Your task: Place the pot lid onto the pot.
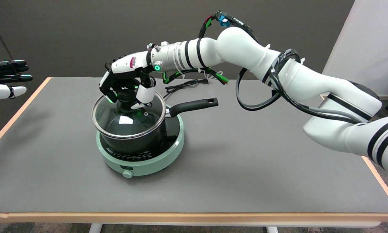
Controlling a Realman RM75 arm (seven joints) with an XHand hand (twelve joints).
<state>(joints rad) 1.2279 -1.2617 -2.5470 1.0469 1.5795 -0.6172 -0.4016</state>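
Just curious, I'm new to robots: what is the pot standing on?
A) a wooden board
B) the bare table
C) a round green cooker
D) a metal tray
C: the pot stands on a round pale-green cooker, whose knob faces the camera.

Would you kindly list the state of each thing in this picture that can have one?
right hand: fingers closed around the lid's knob
pot lid: on the pot, level
pot: upright on the cooker, covered
cooker: flat on the table
cable: loose behind the cooker
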